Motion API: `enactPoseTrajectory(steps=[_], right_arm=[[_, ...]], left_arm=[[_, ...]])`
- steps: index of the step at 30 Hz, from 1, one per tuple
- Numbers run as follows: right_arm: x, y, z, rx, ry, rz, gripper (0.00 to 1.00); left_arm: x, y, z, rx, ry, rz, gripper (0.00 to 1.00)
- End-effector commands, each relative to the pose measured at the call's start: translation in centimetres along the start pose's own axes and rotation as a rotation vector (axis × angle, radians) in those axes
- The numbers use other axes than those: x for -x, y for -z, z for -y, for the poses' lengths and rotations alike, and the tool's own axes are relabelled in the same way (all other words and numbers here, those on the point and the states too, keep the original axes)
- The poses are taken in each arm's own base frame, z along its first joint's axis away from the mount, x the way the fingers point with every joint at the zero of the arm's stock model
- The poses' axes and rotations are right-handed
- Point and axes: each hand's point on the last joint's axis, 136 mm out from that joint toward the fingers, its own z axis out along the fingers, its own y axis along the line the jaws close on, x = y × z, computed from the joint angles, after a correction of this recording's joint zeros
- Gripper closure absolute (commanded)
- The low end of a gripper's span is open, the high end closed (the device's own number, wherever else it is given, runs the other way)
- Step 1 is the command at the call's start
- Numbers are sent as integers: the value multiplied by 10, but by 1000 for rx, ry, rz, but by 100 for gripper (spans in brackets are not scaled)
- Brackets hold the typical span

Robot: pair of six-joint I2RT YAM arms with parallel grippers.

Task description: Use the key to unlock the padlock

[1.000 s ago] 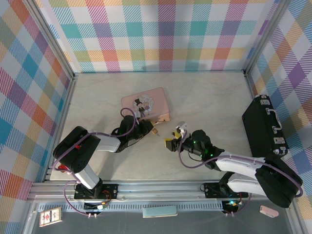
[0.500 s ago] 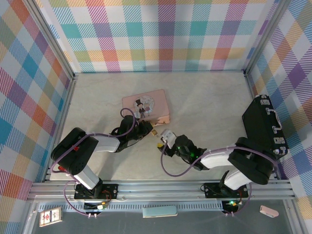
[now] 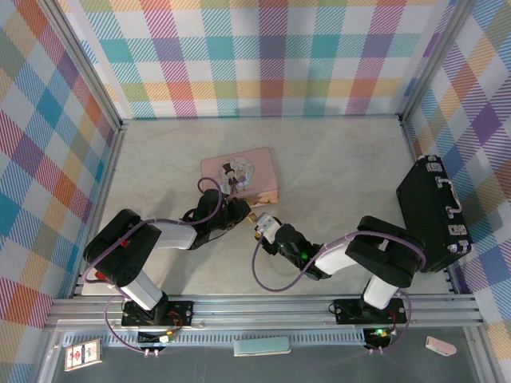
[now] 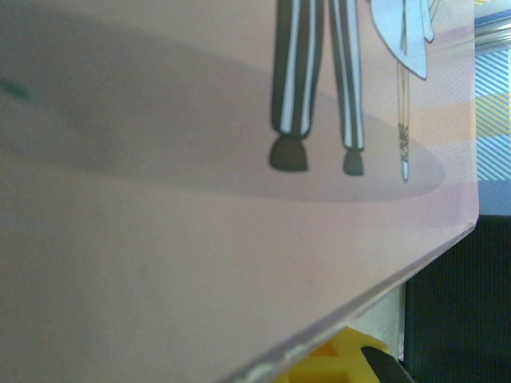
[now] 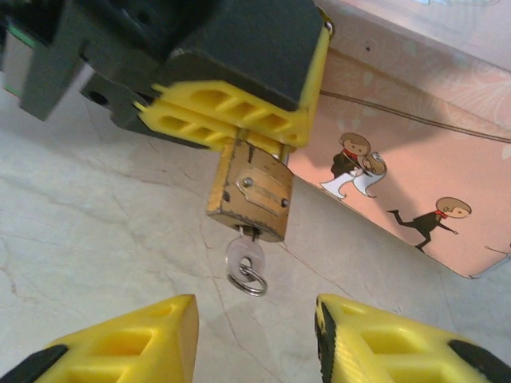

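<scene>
In the right wrist view the small brass padlock (image 5: 250,191) hangs from my left gripper (image 5: 243,132), whose yellow jaws are shut on its top and hide the shackle. The silvery key (image 5: 243,257) sticks out of the padlock's underside, with a small split ring through its head. My right gripper (image 5: 255,339) is open just below, one yellow finger (image 5: 120,347) on each side of the key and not touching it. From above, the left gripper (image 3: 246,210) and right gripper (image 3: 263,229) meet at the padlock (image 3: 255,216), by the pink tin's near corner.
The pink tin (image 3: 239,170) with cartoon figures lies just behind the padlock, and its lid (image 4: 200,159) is very close to the left wrist camera. A black case (image 3: 435,215) stands at the right wall. Bare marble tabletop (image 3: 343,159) lies in between.
My right arm has swung left and stretched low across the table, bringing its open gripper up to the padlock. The left arm has held still with the padlock.
</scene>
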Motion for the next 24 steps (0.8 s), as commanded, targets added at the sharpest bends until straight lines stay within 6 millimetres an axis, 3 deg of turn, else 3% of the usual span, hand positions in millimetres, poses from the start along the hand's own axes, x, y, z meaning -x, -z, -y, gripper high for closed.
enactPoseTrajectory(steps=[1, 14, 24], right_arm=[[16, -5, 5, -46, -1, 55, 60], [27, -19, 3, -62, 20, 72, 65], [15, -22, 4, -79, 19, 45, 73]], left_arm=[[-13, 3, 8, -18, 70, -60, 100], [-21, 3, 7, -17, 77, -70, 100], [-20, 6, 10, -17, 74, -68, 100]])
